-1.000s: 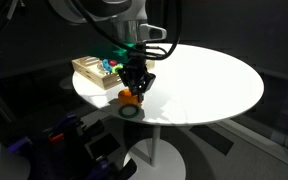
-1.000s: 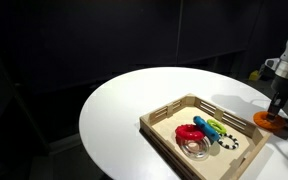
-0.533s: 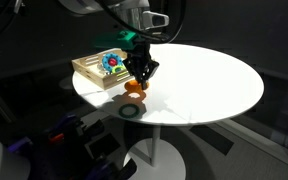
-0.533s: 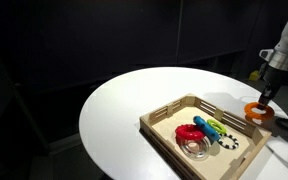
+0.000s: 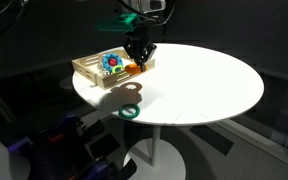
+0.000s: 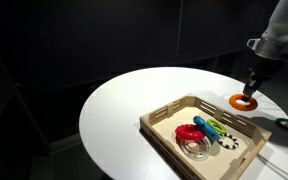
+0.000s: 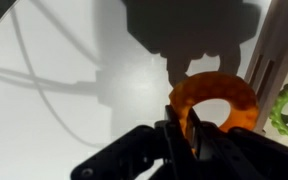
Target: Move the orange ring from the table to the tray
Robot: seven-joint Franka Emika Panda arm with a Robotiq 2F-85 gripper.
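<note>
- Your jaws are closed tight on the near rim of the orange plastic ring [image 6: 244, 102], holding it roughly level and clear of the round white worktop [image 6: 119, 110].
- In both exterior views the orange plastic ring [image 5: 134, 68] hangs just beside one end of the shallow wooden tray [image 5: 87, 72], not yet inside it; its shadow falls on the worktop below.
- From the wrist view, the ring [image 7: 214, 103] fills the middle of the picture with one finger through its hole, and the tray's pale wall [image 7: 276, 50] runs along the edge beside it.
- Inside the tray [image 6: 164, 118] lie a red ring [image 6: 191, 133], a green beaded piece [image 6: 212, 127], a clear ring [image 6: 196, 149] and a black-and-white beaded loop [image 6: 227, 142].
- A dark green ring [image 5: 130, 111] lies flat near the worktop's rim, well apart from the tray.
</note>
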